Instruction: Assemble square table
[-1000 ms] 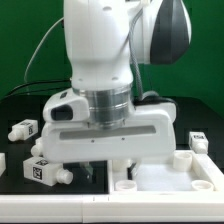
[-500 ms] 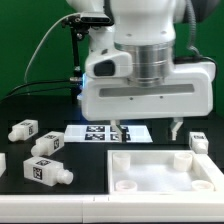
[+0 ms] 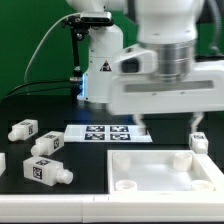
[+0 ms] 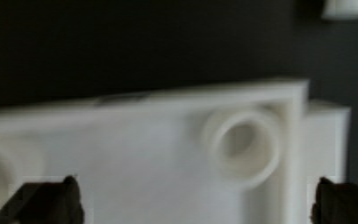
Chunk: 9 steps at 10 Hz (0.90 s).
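Note:
The square tabletop [image 3: 165, 172] lies rim up at the front, on the exterior view's right, with round sockets in its corners. Three white tagged legs lie on the exterior view's left: one [image 3: 24, 129], one [image 3: 48, 145] and one [image 3: 47, 171]. Another leg [image 3: 199, 141] lies behind the tabletop's far right corner. My gripper [image 3: 168, 123] hangs above the tabletop's far edge, open and empty. In the wrist view the gripper [image 4: 194, 205] is spread wide over the slab [image 4: 123, 140] near a corner socket [image 4: 247, 145]. It touches nothing.
The marker board [image 3: 108, 133] lies flat behind the tabletop. A white border bar [image 3: 50, 206] runs along the front. The robot base [image 3: 100, 60] stands at the back. Another white part [image 3: 2, 160] shows at the left edge.
My gripper has moved toward the exterior view's right and away from the camera, uncovering the marker board and the tabletop. It has opened wider and is empty. The parts have not moved.

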{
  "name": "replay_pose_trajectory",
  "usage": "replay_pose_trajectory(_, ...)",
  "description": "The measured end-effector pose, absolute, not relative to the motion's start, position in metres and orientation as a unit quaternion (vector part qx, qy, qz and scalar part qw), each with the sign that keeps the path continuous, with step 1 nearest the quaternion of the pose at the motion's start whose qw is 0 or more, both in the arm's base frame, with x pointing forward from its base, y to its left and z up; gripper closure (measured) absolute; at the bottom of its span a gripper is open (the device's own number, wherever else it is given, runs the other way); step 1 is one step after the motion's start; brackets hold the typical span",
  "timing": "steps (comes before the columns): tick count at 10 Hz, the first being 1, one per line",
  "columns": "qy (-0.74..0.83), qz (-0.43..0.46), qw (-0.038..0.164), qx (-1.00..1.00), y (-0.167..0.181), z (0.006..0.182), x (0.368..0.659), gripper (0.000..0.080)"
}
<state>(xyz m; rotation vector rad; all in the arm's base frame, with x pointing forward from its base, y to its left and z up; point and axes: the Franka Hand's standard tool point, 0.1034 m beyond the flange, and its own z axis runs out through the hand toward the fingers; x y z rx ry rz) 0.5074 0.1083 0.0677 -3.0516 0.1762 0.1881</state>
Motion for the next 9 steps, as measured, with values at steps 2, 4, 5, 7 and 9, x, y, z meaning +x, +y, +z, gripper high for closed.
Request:
replay_pose_trajectory(2, 0.053, 0.069, 0.037, -0.996, 0.122, 0.064, 0.494, 0.0151)
replay_pose_trajectory(4, 0.052, 0.070, 0.037, -0.995, 0.122, 0.063, 0.492, 0.0151)
replay_pose_trajectory(5, 0.052, 0.064, 0.037, -0.996, 0.124, 0.061, 0.492, 0.0151)
replay_pose_trajectory(7, 0.059, 0.046, 0.036, -0.997, 0.144, 0.049, 0.463, 0.0151)
replay_pose_trajectory(9, 0.061, 0.034, 0.034, -0.997, 0.182, 0.025, 0.426, 0.0151)
